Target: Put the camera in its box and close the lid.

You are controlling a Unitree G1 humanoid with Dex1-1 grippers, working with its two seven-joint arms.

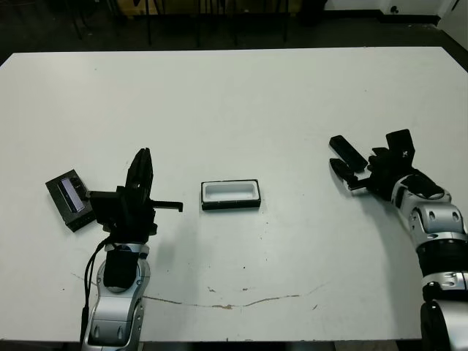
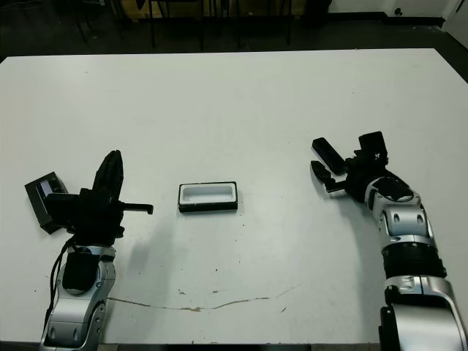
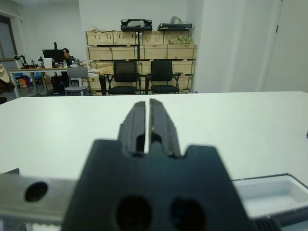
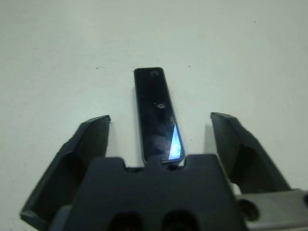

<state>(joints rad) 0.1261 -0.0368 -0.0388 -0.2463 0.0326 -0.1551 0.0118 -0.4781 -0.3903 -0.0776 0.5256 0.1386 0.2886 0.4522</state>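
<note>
Right hand [image 4: 159, 130]: fingers spread wide, holding nothing. The camera [image 4: 156, 113] lies flat on the counter [image 1: 292, 95] in the gap between the two fingers [image 4: 89, 144], touching neither, its long axis running along the hand's reach and its near end hidden at the hand's body. A pale glint shows on its glossy face.

Left hand [image 1: 140, 172]: fingers pressed together, empty, raised above the counter and pointing away from the robot. The lid [image 1: 69, 199] lies just beside this hand on its outer side, pale stripe up. The box [image 1: 231, 194] sits near the hand's inner side, open, white lining showing, lying between the two hands and well apart from the camera.
</note>
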